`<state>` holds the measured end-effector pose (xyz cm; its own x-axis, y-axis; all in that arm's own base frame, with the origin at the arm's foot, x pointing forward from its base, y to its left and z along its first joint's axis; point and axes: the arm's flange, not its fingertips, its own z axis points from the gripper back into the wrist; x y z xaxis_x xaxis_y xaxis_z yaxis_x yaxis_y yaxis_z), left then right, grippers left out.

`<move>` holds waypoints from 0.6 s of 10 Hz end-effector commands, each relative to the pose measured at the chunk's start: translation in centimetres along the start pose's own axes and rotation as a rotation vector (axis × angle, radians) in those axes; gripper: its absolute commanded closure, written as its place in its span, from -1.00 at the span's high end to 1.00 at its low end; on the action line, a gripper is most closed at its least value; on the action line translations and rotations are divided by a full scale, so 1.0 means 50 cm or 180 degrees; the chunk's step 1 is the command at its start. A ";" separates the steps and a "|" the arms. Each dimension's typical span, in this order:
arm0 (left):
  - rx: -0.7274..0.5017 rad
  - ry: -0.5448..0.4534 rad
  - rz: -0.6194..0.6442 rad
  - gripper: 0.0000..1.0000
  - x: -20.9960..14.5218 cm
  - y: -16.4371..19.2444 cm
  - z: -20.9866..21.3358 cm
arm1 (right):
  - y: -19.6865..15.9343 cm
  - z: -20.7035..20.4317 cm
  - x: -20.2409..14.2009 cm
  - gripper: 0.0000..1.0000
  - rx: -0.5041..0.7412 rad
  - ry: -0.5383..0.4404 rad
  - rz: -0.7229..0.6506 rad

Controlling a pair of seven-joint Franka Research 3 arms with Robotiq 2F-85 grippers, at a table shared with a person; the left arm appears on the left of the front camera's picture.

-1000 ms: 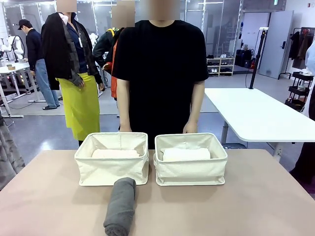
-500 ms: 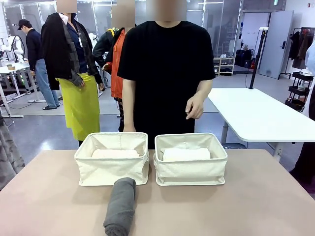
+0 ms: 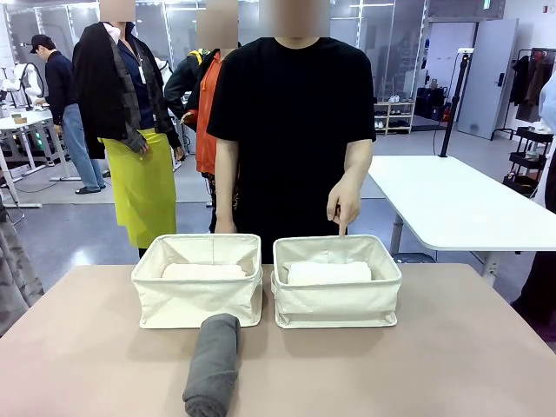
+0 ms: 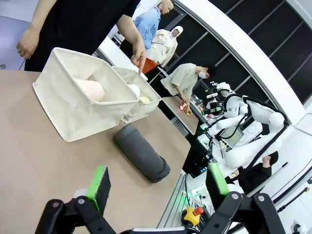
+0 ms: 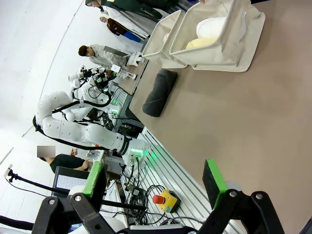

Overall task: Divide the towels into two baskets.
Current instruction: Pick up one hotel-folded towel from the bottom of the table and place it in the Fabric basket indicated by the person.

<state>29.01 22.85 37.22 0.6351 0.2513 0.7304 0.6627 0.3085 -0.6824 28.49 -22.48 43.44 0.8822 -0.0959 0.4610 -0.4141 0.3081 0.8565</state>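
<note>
tan table, apparently matte, in busy lab room.

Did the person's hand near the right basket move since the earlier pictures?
Yes. The person's hand rose from behind the right basket to waist height, then lowered; it now points a finger down at that basket's far rim.

Grey floor, white table right, glass partitions behind

Cream baskets, dark grey towel, white towel, perhaps pale pink towel, green-padded pincers.
</note>
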 end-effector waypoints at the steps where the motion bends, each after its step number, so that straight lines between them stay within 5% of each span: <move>1: -0.0027 0.0006 0.0011 1.00 -0.003 -0.003 0.002 | 0.006 -0.002 -0.001 1.00 0.0041 -0.0055 0.0053; 5: 0.0000 0.0000 0.0000 1.00 0.000 0.000 0.000 | 0.006 -0.002 -0.001 1.00 0.0041 -0.0055 0.0053; 6: -0.0005 0.0375 0.0141 1.00 0.028 -0.017 -0.054 | 0.006 -0.002 -0.001 1.00 0.0041 -0.0055 0.0053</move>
<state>29.48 22.14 37.45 0.6547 0.2269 0.7211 0.6585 0.2973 -0.6914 28.50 -22.46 43.44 0.8823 -0.0956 0.4610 -0.4141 0.3080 0.8565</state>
